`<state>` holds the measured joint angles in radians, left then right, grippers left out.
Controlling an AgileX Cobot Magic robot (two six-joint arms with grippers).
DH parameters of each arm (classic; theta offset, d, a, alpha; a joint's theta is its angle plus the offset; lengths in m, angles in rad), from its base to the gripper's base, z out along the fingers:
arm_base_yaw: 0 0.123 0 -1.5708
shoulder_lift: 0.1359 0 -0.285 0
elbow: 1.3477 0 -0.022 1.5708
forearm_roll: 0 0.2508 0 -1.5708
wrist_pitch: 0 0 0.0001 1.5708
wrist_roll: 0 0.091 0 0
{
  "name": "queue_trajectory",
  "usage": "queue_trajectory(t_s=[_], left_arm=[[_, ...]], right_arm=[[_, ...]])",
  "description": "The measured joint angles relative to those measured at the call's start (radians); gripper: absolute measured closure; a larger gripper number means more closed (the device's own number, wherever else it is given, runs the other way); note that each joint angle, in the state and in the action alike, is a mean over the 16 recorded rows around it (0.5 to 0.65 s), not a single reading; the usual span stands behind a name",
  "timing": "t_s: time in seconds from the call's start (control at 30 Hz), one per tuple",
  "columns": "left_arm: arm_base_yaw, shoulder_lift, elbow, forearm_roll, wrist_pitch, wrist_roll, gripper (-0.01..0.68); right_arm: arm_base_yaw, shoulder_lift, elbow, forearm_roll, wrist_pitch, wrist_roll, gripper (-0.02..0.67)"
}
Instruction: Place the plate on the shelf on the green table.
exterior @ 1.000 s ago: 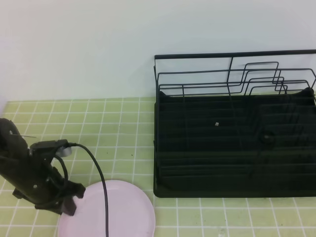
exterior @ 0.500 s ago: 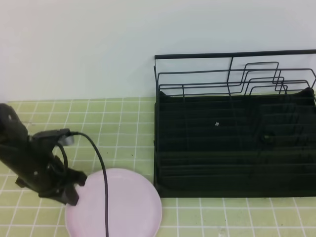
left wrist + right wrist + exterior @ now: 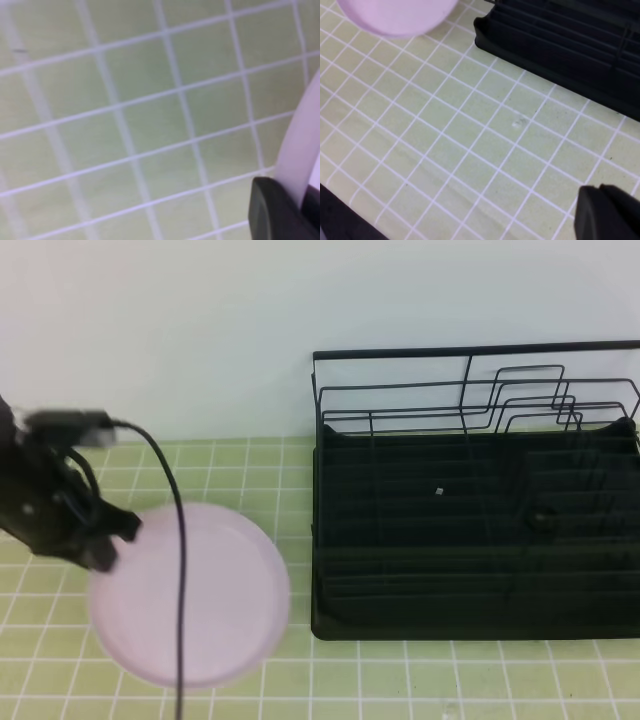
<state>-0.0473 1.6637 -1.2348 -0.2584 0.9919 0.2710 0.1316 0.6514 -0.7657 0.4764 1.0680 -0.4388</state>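
Black left gripper (image 3: 105, 540) clamped on the left rim of the round, smooth, pale pink plate (image 3: 190, 595), held above the light green tiled table (image 3: 250, 470). Black wire shelf (image 3: 475, 530) with solid tray base well apart, to the right. Right gripper (image 3: 607, 215) closed, holding nothing.

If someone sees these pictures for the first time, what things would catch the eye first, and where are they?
First the pale pink plate, at the lower left of the high view, gripped at its left rim by the left end effector. Next the large black wire shelf, which fills the right side and holds no dishes. Beneath both spreads the green table of small square tiles.
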Motion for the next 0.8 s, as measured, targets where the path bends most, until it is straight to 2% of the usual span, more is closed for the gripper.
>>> queue_trajectory(t_s=[0.23,0.5,0.63,0.8], left_arm=[[0.0,-0.136,-0.05,0.018,0.039,-0.035,0.671],[-0.012,-0.289,-0.061,-0.143,0.068,0.015,0.671],[-0.051,-0.343,-0.061,-0.222,0.074,0.037,0.671],[-0.13,-0.384,-0.061,-0.274,0.063,0.035,0.671]], right_arm=[[0.0,0.0,0.0,0.012,0.01,0.0,0.652],[0.0,0.008,0.0,0.108,-0.028,-0.009,0.643],[0.0,0.033,0.0,0.209,-0.078,-0.039,0.625],[0.0,0.095,0.0,0.352,-0.153,-0.097,0.563]])
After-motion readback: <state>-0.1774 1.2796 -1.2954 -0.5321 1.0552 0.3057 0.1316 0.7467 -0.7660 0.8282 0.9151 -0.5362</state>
